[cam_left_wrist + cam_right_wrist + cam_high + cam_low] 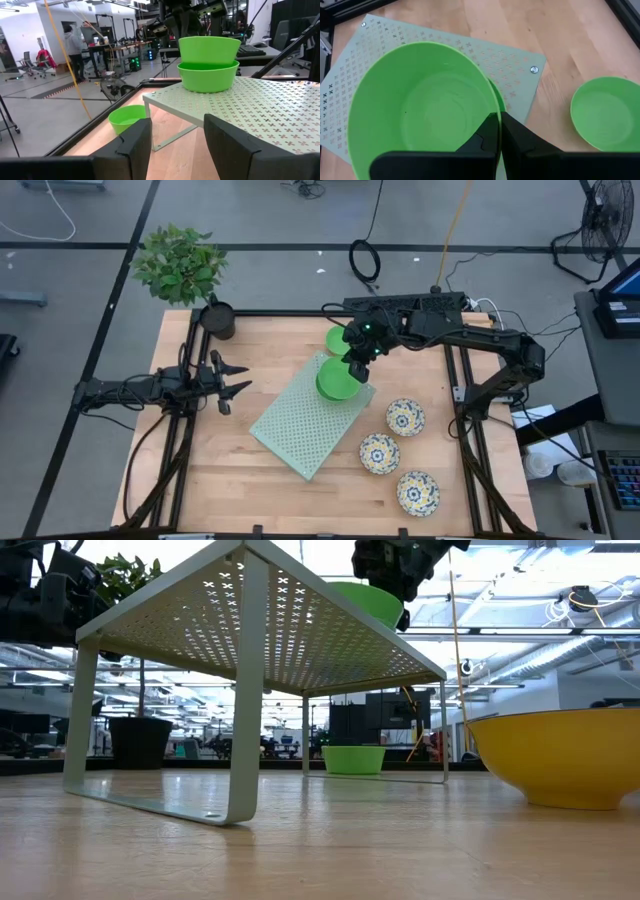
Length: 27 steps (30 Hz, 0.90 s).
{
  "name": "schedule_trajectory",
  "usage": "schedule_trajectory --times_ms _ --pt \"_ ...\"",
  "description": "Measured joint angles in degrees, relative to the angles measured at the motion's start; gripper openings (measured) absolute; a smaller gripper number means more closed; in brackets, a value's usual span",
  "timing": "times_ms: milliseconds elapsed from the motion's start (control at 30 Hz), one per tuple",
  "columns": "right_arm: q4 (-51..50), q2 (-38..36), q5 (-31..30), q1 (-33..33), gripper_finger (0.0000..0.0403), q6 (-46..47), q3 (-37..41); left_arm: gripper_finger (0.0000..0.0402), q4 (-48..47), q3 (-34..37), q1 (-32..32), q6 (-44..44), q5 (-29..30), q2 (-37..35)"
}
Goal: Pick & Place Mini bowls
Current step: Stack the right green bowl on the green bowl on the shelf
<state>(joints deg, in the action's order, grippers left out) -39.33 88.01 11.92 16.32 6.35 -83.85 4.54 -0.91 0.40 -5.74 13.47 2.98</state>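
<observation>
Right gripper (pixel 498 131) clamps rim of plain green round bowl (pixel 420 107), seemingly nested atop second green bowl (pixel 208 76) near perforated pale-green shelf's (pixel 300 420) far corner; left gripper (pixel 232 376) idle, fingers apart.

three plain green bowls (pixel 338 381), three floral-patterned bowls (pixel 405 417), one pale perforated stand (pixel 300 424), one potted plant (pixel 181 263), two robot arms (pixel 130 391).
</observation>
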Motion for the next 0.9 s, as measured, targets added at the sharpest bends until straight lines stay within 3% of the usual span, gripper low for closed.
schedule_trajectory --times_ms 900 --pt "0.89 0.00 0.09 0.02 0.0040 0.44 0.00 0.0182 0.00 0.00 0.00 0.00 0.00 0.00"
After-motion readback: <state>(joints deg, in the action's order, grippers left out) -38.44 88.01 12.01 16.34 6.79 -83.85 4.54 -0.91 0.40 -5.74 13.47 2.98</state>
